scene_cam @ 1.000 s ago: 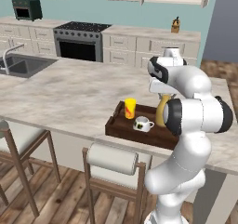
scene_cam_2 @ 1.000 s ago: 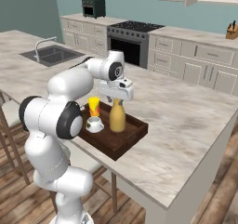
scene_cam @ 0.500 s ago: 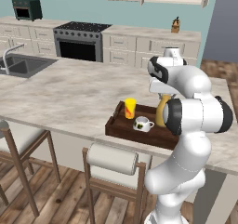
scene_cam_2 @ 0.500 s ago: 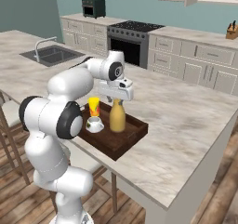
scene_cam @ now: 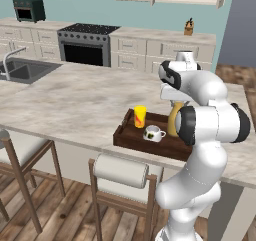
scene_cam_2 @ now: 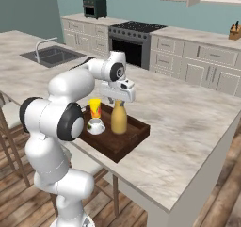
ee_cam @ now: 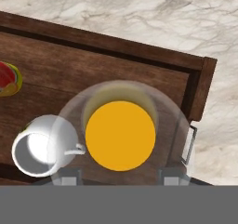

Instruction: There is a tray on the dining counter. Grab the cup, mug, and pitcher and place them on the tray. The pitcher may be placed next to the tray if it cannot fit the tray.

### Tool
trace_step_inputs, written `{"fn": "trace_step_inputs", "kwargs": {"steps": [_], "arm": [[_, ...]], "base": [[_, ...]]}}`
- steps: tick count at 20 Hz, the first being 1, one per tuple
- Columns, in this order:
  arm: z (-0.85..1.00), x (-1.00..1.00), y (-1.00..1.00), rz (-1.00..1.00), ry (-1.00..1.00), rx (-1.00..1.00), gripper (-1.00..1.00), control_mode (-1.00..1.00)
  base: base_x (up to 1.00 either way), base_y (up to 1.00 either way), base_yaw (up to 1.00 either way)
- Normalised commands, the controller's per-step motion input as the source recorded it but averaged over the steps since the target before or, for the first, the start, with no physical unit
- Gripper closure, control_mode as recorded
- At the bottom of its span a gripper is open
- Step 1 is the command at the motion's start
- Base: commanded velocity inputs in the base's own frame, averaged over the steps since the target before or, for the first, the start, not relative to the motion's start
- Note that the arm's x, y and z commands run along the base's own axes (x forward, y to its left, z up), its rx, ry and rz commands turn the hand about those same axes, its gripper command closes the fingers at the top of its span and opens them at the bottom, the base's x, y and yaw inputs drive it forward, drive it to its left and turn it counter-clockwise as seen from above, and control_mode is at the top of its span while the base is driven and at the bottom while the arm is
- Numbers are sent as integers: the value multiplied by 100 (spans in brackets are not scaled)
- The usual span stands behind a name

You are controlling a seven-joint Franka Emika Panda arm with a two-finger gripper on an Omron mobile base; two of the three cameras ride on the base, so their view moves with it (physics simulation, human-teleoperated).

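Tray (scene_cam_2: 134, 139) sits mid-frame on dining counter (scene_cam_2: 188, 122), w/ cup (scene_cam_2: 95, 108), mug (scene_cam_2: 96, 125) & pitcher (scene_cam_2: 119, 119) all on it. Gripper (scene_cam_2: 119, 97) sits right atop pitcher neck; can't tell if fingers grip it. Stools (scene_cam: 122, 172) lower left, stove (scene_cam: 87, 47) upper left.

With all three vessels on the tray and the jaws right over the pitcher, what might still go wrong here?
1. The gripper sits right at the neck of the pitcher; a sideways or tilted retreat may tip this tall, narrow vessel.
2. The mug stands close beside the pitcher, so a toppling pitcher would likely hit it, perhaps the cup too.
3. The tray lies near the dining counter edge; a hard nudge might shift it toward the drop.
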Motion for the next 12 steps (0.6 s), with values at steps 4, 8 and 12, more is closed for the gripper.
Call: {"fn": "trace_step_inputs", "kwargs": {"steps": [4, 8, 12], "arm": [[0, 0, 0, 0, 0, 0, -100, -100], [0, 0, 0, 0, 0, 0, -100, -100], [0, 0, 0, 0, 0, 0, -100, -100]], "base": [[0, 0, 0], [0, 0, 0], [0, 0, 0]]}}
